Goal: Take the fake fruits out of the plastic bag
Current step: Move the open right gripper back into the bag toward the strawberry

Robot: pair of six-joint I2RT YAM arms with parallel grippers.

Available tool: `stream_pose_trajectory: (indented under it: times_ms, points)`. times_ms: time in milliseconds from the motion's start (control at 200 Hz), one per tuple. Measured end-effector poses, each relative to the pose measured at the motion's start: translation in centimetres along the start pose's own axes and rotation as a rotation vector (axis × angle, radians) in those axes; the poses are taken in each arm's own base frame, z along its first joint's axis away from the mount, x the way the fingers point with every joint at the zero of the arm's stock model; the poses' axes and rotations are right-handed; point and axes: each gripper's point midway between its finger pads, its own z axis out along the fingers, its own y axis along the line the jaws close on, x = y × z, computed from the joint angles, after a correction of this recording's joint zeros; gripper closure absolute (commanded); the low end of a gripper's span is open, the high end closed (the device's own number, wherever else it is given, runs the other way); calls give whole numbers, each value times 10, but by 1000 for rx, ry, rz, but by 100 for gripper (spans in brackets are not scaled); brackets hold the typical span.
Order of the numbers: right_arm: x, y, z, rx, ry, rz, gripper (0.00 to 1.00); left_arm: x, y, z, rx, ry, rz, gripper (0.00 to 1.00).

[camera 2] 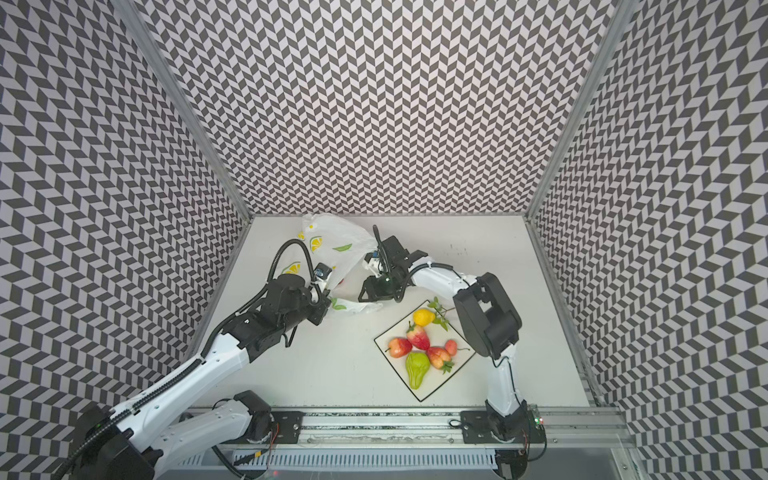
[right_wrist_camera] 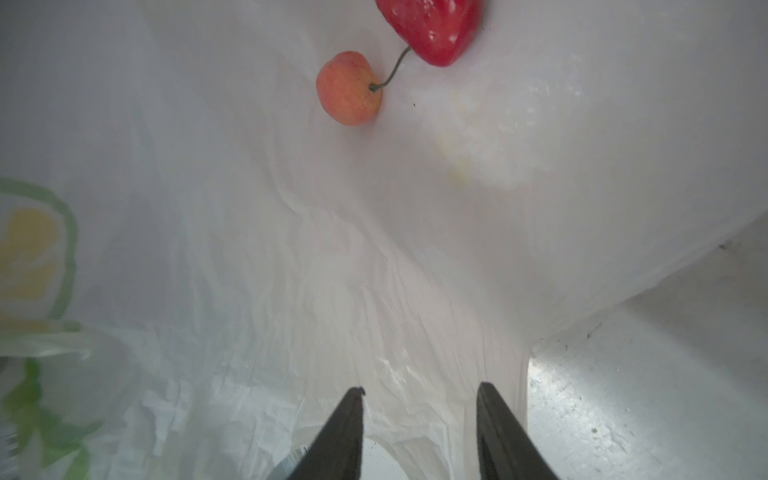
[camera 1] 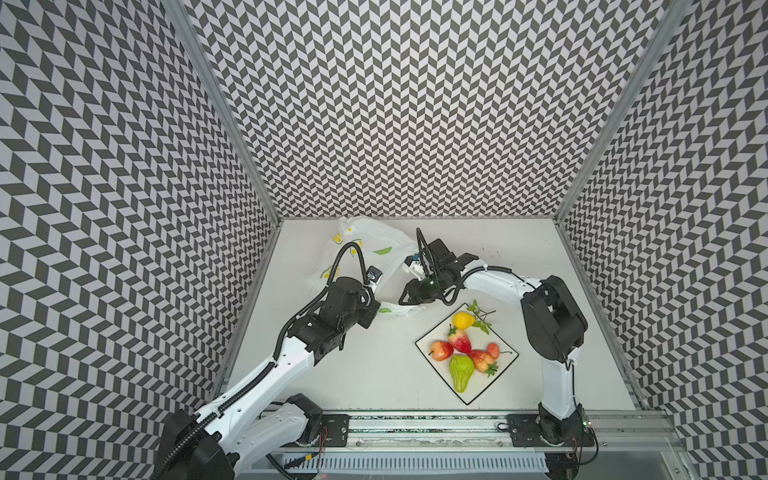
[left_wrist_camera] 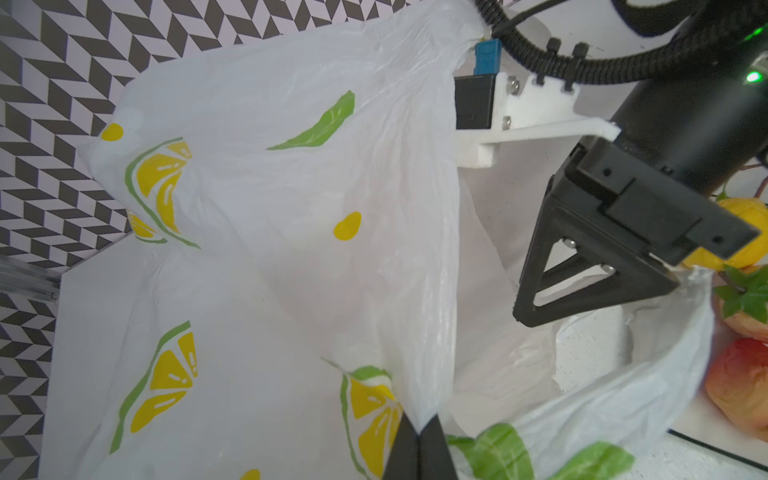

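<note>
Left claw (left_wrist_camera: 419, 430) clamped on the bag (left_wrist_camera: 291, 187) rim, mouth held open. Right claw (right_wrist_camera: 420, 388) apart, empty, at the opening. We see a cherry (right_wrist_camera: 349, 88) and strawberry (right_wrist_camera: 432, 29) inside, possibly the last; other fruits (camera 1: 461, 372) on the plate (camera 1: 441, 365). Next the right claw backs out of the bag.

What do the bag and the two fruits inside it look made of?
The plastic bag: thin polyethylene-type film, translucent, slightly glossy; it creases finely and its prints show through. The cherry: probably foam or soft plastic, matte painted skin, wire-like stem. The strawberry: likely moulded plastic, glossy with highlights.
</note>
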Motion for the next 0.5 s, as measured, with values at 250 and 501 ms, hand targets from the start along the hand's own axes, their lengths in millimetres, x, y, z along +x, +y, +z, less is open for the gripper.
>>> stream_pose_trajectory:
  times_ms: [250,501]
  points:
    - [32,-8,-19,-47,-26,152,47,2,-1,1,3,1,17,100]
    - [7,26,-22,-239,-131,205,58,5,-5,1,25,1,39,100]
